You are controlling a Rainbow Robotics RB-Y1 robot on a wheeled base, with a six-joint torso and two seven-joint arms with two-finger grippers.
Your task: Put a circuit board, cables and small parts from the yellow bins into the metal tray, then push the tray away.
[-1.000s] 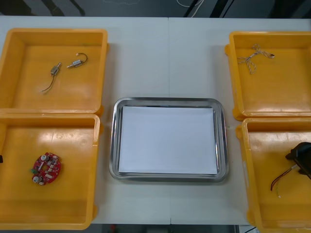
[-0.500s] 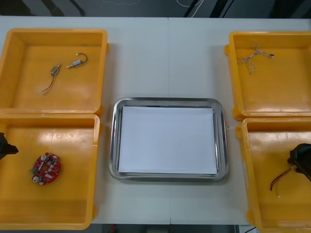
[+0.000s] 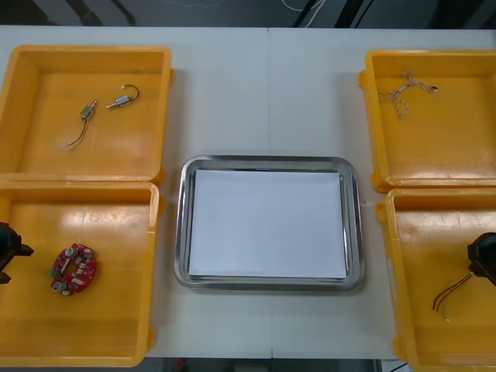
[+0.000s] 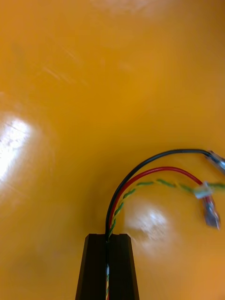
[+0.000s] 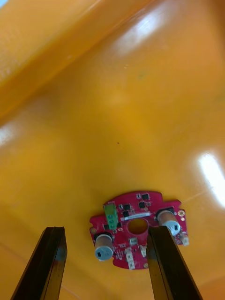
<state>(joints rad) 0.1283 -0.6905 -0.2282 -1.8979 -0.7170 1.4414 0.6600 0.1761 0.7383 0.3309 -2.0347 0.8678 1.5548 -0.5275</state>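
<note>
Risk on the right first: the right gripper, low in the near right yellow bin, pinches only the thin wires of the cable. They could slip out on the lift, or the loose ends could snag the bin wall. Its fingers are pressed together on those wires. In the near left yellow bin, the left gripper stands wide open above and short of the circuit board, which sits off-centre by one finger, so closing could nudge it. The metal tray holds none of them yet.
</note>
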